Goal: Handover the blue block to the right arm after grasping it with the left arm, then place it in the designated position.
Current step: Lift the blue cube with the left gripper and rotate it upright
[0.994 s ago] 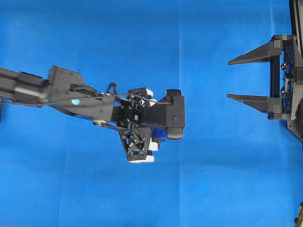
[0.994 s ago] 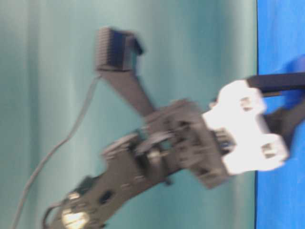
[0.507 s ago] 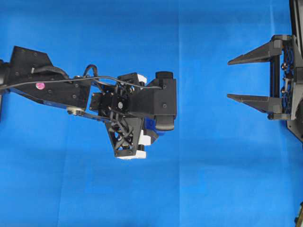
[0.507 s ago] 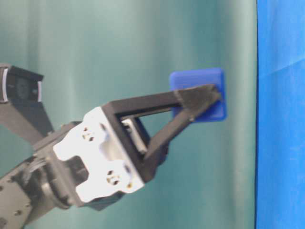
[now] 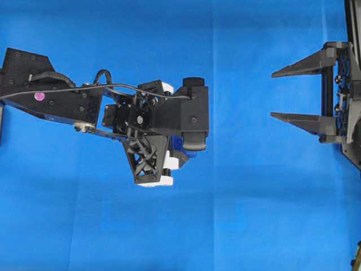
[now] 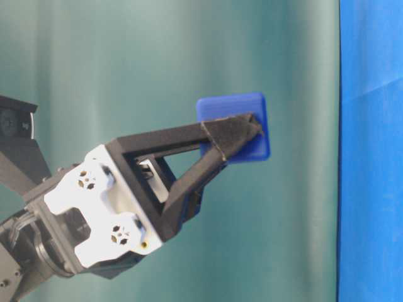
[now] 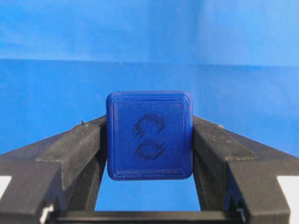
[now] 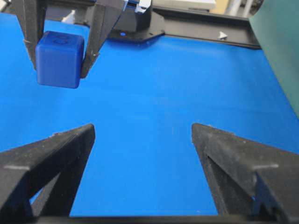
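Since earlier: blue block is raised off worktop by left hand | step: handover approach | right hand is held wide, empty | next: block to be carried between its fingers

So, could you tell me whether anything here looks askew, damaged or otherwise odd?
Nothing stands out. The blue block sits squarely between the left gripper's jaws, lifted clear of the blue cloth. The right gripper waits with its jaws wide apart.

Table: covered edge to edge by a bright blue cloth, smooth with faint fold creases. A black frame borders the cloth's far edge.
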